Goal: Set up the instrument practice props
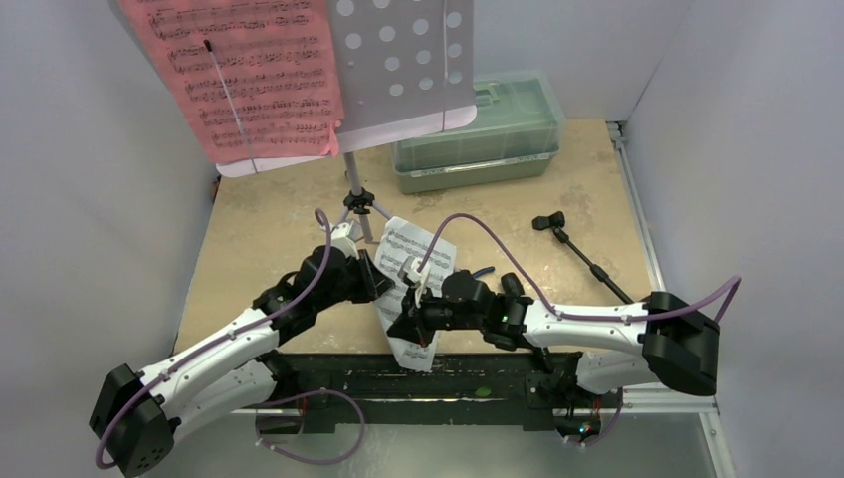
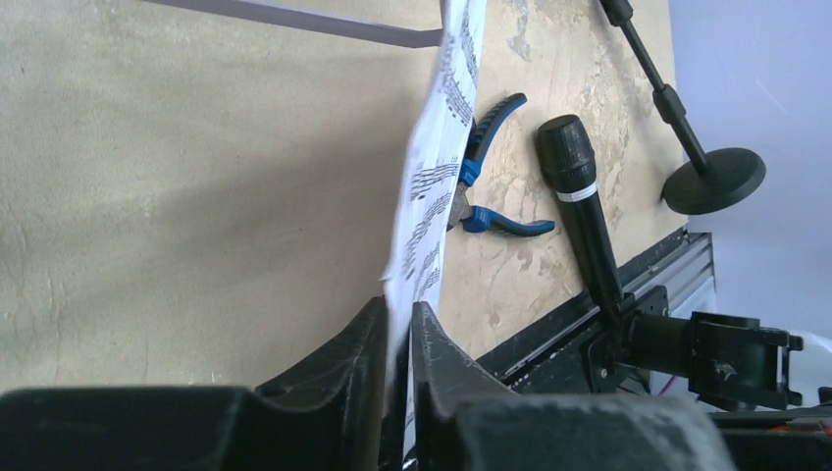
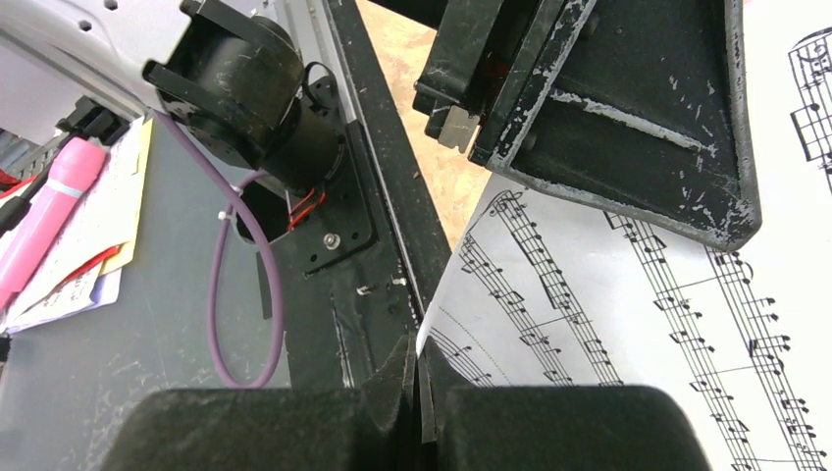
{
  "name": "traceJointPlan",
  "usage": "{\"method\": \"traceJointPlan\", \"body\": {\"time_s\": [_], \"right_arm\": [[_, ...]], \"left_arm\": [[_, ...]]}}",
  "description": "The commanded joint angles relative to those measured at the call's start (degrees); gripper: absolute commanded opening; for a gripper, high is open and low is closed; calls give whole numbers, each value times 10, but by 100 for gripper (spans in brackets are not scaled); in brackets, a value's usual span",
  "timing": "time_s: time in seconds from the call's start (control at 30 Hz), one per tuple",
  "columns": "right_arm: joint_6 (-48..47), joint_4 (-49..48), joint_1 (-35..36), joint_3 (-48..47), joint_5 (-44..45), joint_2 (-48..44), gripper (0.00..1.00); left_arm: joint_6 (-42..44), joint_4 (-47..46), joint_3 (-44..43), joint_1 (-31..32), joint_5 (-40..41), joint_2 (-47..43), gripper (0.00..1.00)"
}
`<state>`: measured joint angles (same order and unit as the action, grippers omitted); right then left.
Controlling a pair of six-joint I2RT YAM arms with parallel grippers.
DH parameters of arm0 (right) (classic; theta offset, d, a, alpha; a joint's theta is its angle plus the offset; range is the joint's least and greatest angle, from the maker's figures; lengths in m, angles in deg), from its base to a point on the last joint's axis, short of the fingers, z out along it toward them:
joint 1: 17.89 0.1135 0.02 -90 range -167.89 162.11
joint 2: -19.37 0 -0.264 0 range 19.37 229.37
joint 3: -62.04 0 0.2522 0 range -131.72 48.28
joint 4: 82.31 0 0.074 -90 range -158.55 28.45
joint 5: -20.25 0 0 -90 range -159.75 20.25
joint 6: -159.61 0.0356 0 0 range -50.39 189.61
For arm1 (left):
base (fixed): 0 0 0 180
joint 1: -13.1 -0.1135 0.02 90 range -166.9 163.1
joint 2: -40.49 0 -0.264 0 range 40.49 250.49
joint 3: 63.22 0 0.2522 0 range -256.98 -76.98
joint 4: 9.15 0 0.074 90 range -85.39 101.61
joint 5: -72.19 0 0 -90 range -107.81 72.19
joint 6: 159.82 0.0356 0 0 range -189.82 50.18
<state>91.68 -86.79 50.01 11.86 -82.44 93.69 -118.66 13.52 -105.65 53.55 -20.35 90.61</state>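
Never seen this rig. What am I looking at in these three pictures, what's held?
A white left arm and right arm are bolted to the near edge of a tan table; each ends in a two-finger gripper. The wide picture comes from a fixed camera above and behind them; the other two from a camera on each wrist. On the table: a pale lilac perforated music stand carrying a pink sheet of music, a translucent green lidded toolbox, blue-handled pliers, a black microphone and a black round-based stand. The left gripper and right gripper both pinch one white sheet of music.
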Motion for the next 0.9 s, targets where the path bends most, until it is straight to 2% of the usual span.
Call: {"method": "traceJointPlan", "body": {"time_s": [0.0,0.03,0.1,0.2,0.33,0.43,0.53,0.67,0.87], "right_arm": [[-10,2,6,-18,16,-25,0],[-8,5,7,-17,18,-29,0],[-3,7,7,-11,25,-44,0],[0,26,7,-13,47,-69,27],[-14,75,7,-28,74,-116,49],[-12,113,7,-43,111,-158,70],[-27,158,7,-69,147,-205,86],[-47,224,7,-113,195,-250,95],[-62,289,7,-170,263,-306,98]], "left_arm": [[20,-38,-25,19,57,-15,7],[30,-42,-26,21,59,-21,2],[46,-44,-35,28,58,-27,0],[81,-38,-55,41,45,-28,0],[123,0,-94,72,45,-31,0],[149,29,-129,88,42,-35,0],[172,44,-167,98,28,-40,0],[209,57,-225,106,-21,-43,0],[268,103,-322,106,-35,-42,0]]}}
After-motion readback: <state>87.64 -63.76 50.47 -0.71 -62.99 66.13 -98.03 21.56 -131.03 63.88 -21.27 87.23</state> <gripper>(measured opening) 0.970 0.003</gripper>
